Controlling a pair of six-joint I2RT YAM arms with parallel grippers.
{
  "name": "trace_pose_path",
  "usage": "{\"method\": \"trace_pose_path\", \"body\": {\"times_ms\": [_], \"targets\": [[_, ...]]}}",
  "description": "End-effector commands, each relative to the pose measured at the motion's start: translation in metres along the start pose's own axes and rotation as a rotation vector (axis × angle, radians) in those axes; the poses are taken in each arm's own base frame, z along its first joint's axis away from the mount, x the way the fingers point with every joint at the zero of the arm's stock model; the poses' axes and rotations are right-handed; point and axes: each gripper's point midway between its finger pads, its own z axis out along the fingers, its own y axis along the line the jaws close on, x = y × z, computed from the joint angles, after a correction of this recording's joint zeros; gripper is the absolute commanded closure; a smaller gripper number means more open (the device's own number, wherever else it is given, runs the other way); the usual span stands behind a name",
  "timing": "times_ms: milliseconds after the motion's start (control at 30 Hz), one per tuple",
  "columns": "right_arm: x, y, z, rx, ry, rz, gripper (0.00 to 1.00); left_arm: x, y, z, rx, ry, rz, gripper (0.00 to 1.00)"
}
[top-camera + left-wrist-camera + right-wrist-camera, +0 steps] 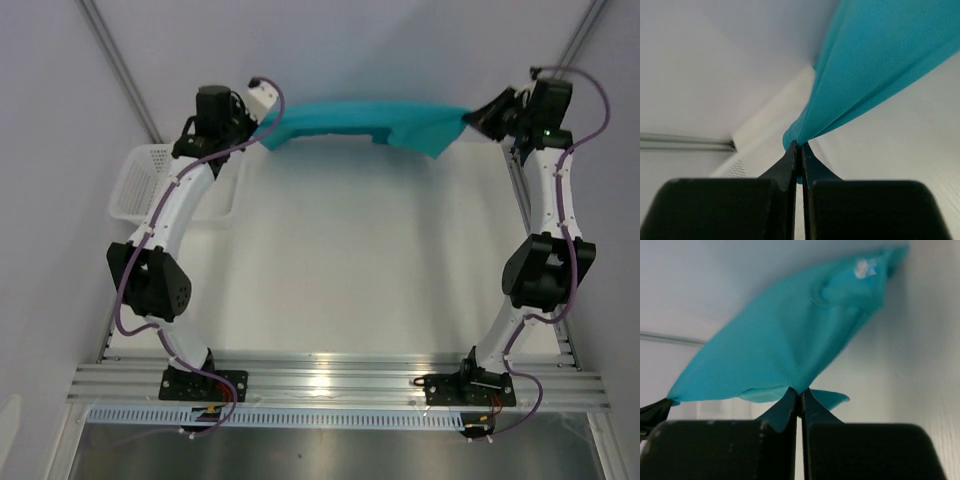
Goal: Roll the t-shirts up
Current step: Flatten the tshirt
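Note:
The teal t-shirt [365, 120] hangs stretched in the air between both grippers at the far edge of the table. My left gripper [262, 128] is shut on its left end; in the left wrist view the cloth [865, 75] runs up and right from my pinched left gripper [798, 145]. My right gripper [468, 120] is shut on its right end; in the right wrist view the shirt [785, 345] spreads above my closed right gripper [800, 391], with the small white label [862, 268] at the top right.
A white mesh basket [140, 185] stands at the left edge of the table, beside the left arm. The white tabletop [370, 260] lies below the shirt. Aluminium rails [330, 385] run along the near edge.

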Motion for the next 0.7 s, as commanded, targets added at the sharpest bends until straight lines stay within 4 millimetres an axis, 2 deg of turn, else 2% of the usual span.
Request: {"method": "trace_pose_path", "body": {"times_ms": [0, 67, 100, 133, 167, 200, 233, 267, 300, 333, 367, 433, 467, 500, 600, 667], "targets": [[0.063, -0.053, -0.023, 0.093, 0.122, 0.01, 1.0, 0.033, -0.022, -0.014, 0.053, 0.032, 0.05, 0.99], [0.083, -0.07, -0.033, 0.127, 0.147, 0.028, 1.0, 0.042, -0.035, -0.023, 0.092, 0.035, 0.072, 1.0], [0.095, -0.074, -0.043, 0.146, 0.17, 0.041, 1.0, 0.077, -0.062, -0.023, 0.162, 0.103, 0.072, 0.99], [0.119, -0.091, -0.047, 0.176, 0.222, 0.073, 1.0, 0.084, -0.069, -0.026, 0.187, 0.114, 0.075, 1.0], [0.134, -0.095, -0.051, 0.182, 0.258, 0.079, 1.0, 0.097, -0.084, -0.034, 0.237, 0.132, 0.08, 0.99], [0.145, -0.096, -0.058, 0.183, 0.281, 0.087, 1.0, 0.118, -0.102, -0.039, 0.287, 0.179, 0.077, 0.99], [0.172, -0.108, -0.063, 0.206, 0.334, 0.116, 1.0, 0.124, -0.107, -0.042, 0.3, 0.188, 0.079, 0.99], [0.184, -0.113, -0.069, 0.226, 0.352, 0.131, 1.0, 0.144, -0.121, -0.046, 0.331, 0.226, 0.081, 0.99], [0.193, -0.12, -0.074, 0.261, 0.361, 0.151, 1.0, 0.148, -0.123, -0.052, 0.333, 0.229, 0.087, 0.99], [0.198, -0.119, -0.082, 0.27, 0.356, 0.152, 1.0, 0.173, -0.141, -0.059, 0.377, 0.285, 0.084, 0.99], [0.22, -0.13, -0.09, 0.305, 0.391, 0.185, 1.0, 0.18, -0.146, -0.063, 0.389, 0.303, 0.084, 0.99], [0.234, -0.132, -0.103, 0.321, 0.398, 0.202, 1.0, 0.209, -0.164, -0.078, 0.433, 0.38, 0.075, 0.99], [0.254, -0.139, -0.112, 0.353, 0.439, 0.228, 1.0, 0.216, -0.168, -0.082, 0.441, 0.396, 0.075, 0.99], [0.26, -0.141, -0.119, 0.364, 0.45, 0.219, 1.0, 0.219, -0.169, -0.087, 0.437, 0.402, 0.075, 0.99], [0.276, -0.146, -0.142, 0.42, 0.458, 0.204, 1.0, 0.246, -0.193, -0.106, 0.499, 0.452, 0.062, 0.99], [0.278, -0.144, -0.149, 0.428, 0.439, 0.202, 1.0, 0.254, -0.199, -0.114, 0.523, 0.476, 0.062, 0.99]]}}
